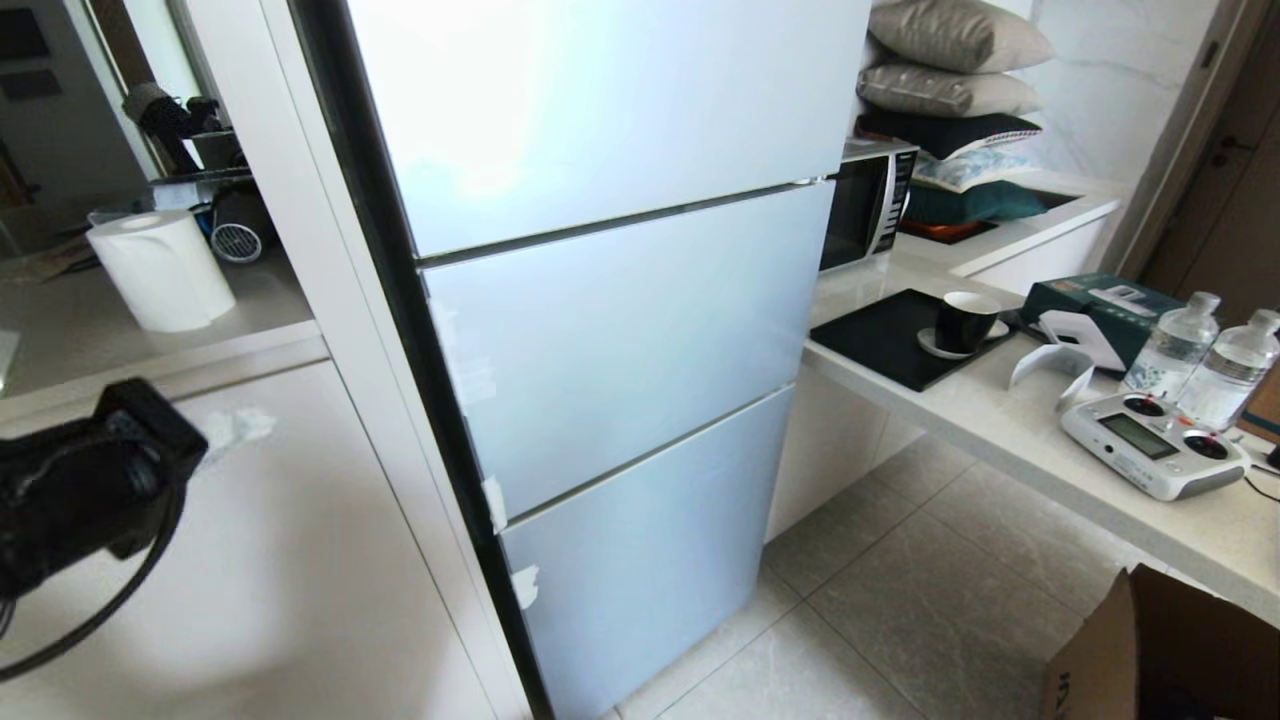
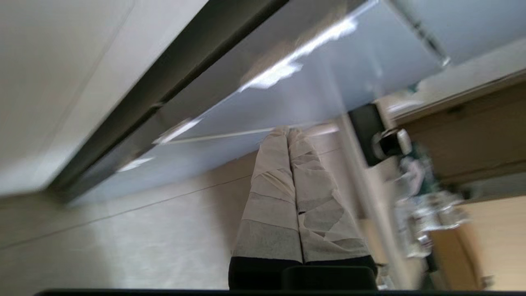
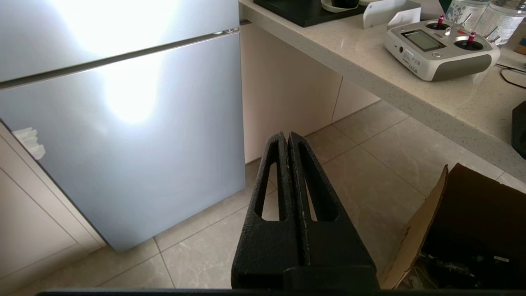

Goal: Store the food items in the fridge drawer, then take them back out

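The fridge (image 1: 620, 340) stands with all its pale blue doors closed. The fridge drawer and the food items are hidden. My left arm (image 1: 80, 490) shows at the left edge of the head view, in front of a white cabinet. In the left wrist view, my left gripper (image 2: 287, 131) has its tape-wrapped fingers pressed together, empty, aimed toward the fridge's lower door (image 2: 230, 135). My right gripper (image 3: 286, 136) is shut and empty, held out nearly level some way in front of the fridge.
A counter (image 1: 1010, 430) runs right of the fridge with a black cup on a tray (image 1: 965, 320), a remote controller (image 1: 1155, 445), two water bottles (image 1: 1170, 345) and a microwave (image 1: 865, 200). An open cardboard box (image 1: 1170, 650) sits on the floor at right. A paper roll (image 1: 160, 270) stands at left.
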